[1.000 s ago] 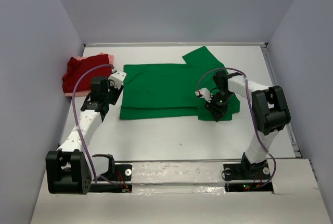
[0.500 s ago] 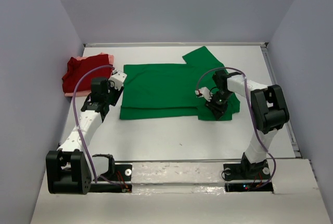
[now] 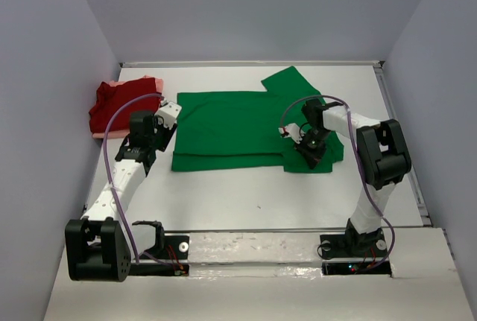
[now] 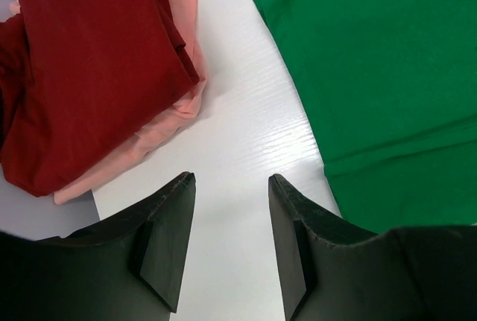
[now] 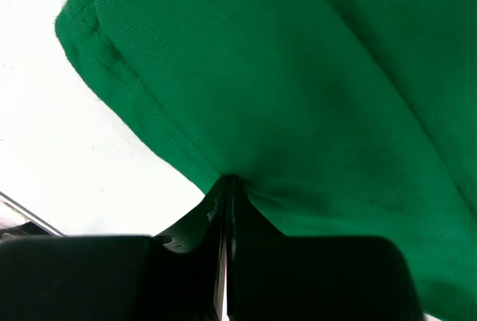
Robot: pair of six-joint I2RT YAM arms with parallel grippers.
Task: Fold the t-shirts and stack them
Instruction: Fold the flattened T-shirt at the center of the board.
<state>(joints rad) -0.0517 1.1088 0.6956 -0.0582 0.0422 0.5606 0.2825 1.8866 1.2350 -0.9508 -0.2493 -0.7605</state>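
Green t-shirt (image 3: 231,131) lies spread flat mid-frame on the table (image 3: 246,194). A fold line runs along its lower edge, and one sleeve pokes toward the upper right of the top view. Right gripper (image 5: 227,183) sits at the shirt's lower right corner, jaws pinched tight on a fold of the green cloth (it puckers right at the tips in the wrist view). Left gripper (image 4: 229,187) hangs over bare table just left of the green shirt, jaws parted a moderate way, nothing between them. Dark red t-shirt (image 4: 82,68) lies bunched on top of the pale pink t-shirt (image 4: 179,105) at the table's upper left, near the left wall, apart from the green one.
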